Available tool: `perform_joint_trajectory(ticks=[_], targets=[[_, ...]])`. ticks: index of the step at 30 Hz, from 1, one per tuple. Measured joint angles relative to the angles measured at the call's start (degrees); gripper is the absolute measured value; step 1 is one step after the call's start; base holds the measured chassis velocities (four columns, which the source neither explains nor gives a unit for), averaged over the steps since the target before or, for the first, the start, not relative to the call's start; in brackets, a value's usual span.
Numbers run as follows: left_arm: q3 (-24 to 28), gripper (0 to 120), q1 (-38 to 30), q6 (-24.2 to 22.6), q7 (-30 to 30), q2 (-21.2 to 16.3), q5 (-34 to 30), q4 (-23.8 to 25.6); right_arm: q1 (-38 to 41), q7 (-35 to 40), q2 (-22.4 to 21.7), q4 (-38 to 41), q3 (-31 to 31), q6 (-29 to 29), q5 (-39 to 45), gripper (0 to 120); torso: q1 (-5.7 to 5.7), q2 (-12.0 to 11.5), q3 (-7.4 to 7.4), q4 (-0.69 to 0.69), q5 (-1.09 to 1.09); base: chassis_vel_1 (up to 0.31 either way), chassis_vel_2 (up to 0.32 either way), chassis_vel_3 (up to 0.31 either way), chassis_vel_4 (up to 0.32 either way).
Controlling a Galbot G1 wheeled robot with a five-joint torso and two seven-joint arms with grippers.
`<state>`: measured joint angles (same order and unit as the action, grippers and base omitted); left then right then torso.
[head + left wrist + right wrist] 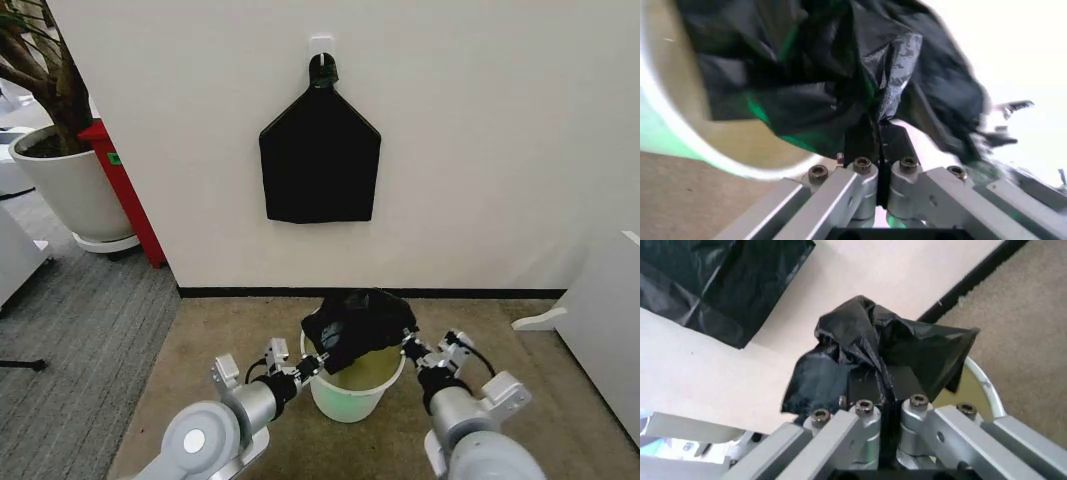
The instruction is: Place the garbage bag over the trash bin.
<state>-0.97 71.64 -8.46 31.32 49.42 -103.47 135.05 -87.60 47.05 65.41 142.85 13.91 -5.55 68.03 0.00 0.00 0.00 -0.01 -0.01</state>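
Trash bins: one, a small round white translucent plastic bucket point(352, 398) with tapered sides and a rolled rim, standing on the tan carpet point(250, 340) close to the foot of the cream wall point(480, 150).
Garbage bags: one loose, crinkled, glossy black plastic bag point(358, 322), bunched over the far part of the bin's rim and hanging partly into its mouth; the near part of the opening is uncovered.
Grippers: two, one at each side of the bin.
Left gripper point(312, 364): at the bin's left rim, fingers point(860, 142) pinched together on a fold of the bag.
Right gripper point(408, 347): at the bin's right rim, fingers point(903, 385) clamped on the bag's other side.
Hanging bundles: one flat, smooth, pentagon-shaped black bundle point(320, 160), knotted at the top on a white wall hook point(321, 44), above the bin.
Plant pots: one big white pot point(65, 185) with a tree, at the wall's left corner.
Red objects: one red upright panel point(125, 195) beside the pot.
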Motion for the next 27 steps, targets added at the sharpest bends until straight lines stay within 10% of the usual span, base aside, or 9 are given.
perform_joint_trajectory(ticks=[14,27], targets=[[-4.9,0,-5.0,-1.2,-0.9,-9.3,-6.6,7.9,4.8,-3.6,-7.6,0.5,1.5,-2.4,11.3,0,0.0,0.0,0.0,0.01,0.01,0.0,0.0,0.0,0.0],[-0.2,0,-19.2,-2.4,-2.4,-9.9,-10.8,2.9,6.2,-1.6,-9.2,0.5,8.9,-2.4,13.6,0,0.0,0.0,0.01,0.01,0.0,0.0,0.0,0.0,0.0]])
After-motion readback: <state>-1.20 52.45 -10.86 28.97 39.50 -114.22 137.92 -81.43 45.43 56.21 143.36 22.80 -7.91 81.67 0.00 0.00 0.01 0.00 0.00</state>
